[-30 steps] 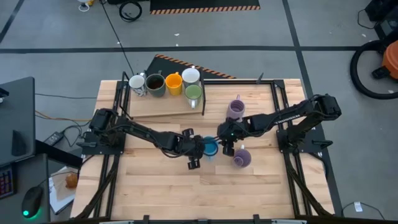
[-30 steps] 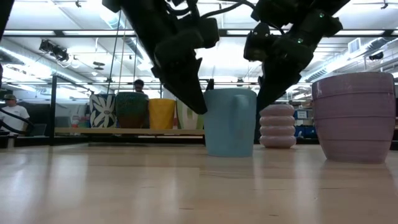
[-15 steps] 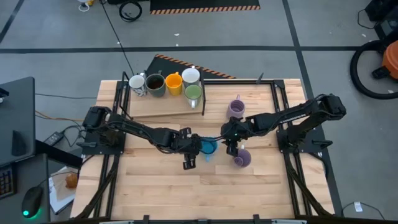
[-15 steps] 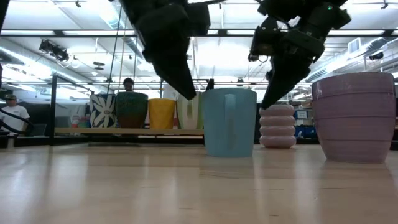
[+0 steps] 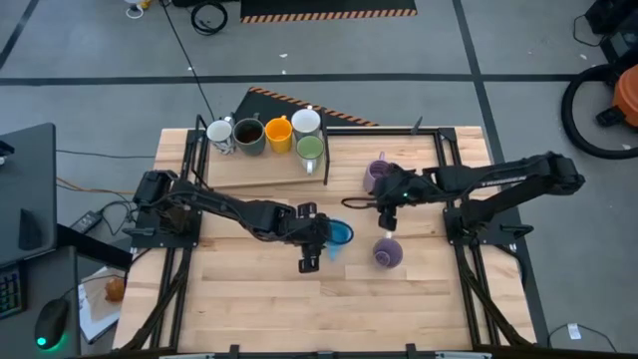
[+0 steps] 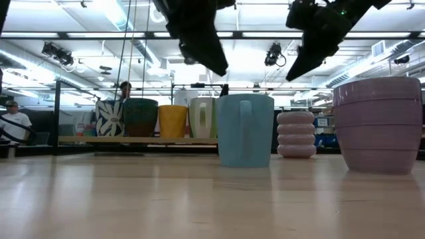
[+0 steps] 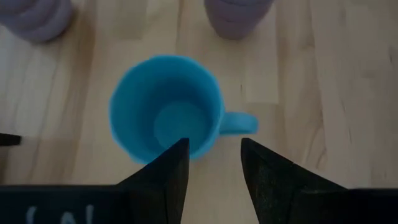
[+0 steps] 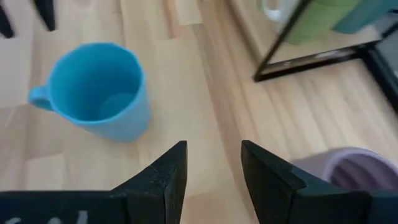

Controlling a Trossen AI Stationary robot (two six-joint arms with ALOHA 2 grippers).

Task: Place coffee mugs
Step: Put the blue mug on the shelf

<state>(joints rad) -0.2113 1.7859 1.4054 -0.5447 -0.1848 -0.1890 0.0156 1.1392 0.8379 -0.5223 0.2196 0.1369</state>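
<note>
Jaws spread on both arms: the left gripper (image 5: 321, 242) hangs above the blue mug (image 5: 339, 234), the right gripper (image 5: 387, 206) between the two lavender mugs (image 5: 377, 176). The blue mug stands upright mid-surface (image 5: 249, 289), bare wood around it. Five mugs (image 5: 267, 136) line the rear board.

The open right tool (image 8: 212, 163) hangs above wood between the blue mug (image 8: 99, 90) and a lavender mug (image 8: 348, 171).
</note>
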